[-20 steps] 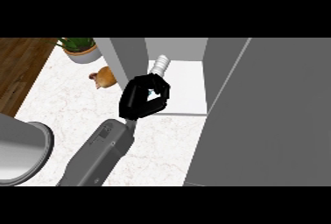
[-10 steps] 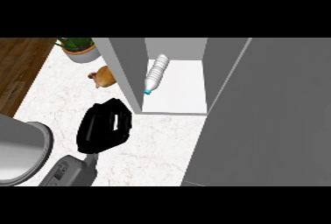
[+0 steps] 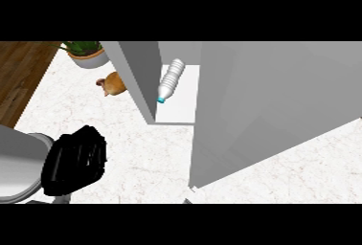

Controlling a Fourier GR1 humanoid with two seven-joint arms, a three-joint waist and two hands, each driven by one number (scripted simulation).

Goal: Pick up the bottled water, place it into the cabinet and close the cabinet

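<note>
Bottled water (image 3: 170, 80): it is being seen lying on its side on the white floor of the cabinet, its blue cap turned toward the front edge, its body resting against the left wall.
Cabinet (image 3: 176, 111): it is being shown standing open on the bench, with its grey left wall (image 3: 138, 72) rising beside the bottle.
Cabinet door (image 3: 276, 105): it is being seen as a wide grey panel swung out at the right, covering much of the right half of the view.
Robot hand (image 3: 76, 160): one black hand is being shown at the lower left, over the bench and well apart from the bottle; nothing is being held in it. Whether its fingers are being kept straight or curled cannot be told, nor can it be told from this view which arm it belongs to.
Bench (image 3: 134, 143): a white marbled top is being seen under the cabinet and the hand.
Potted plant (image 3: 86, 51): it is being shown at the upper left, near the bench's edge.
Brown object (image 3: 112, 85): a small brown thing is being seen just left of the cabinet wall; its kind cannot be told.
Grey rounded form (image 3: 17, 165): it is being shown at the left edge, partly behind the hand.
</note>
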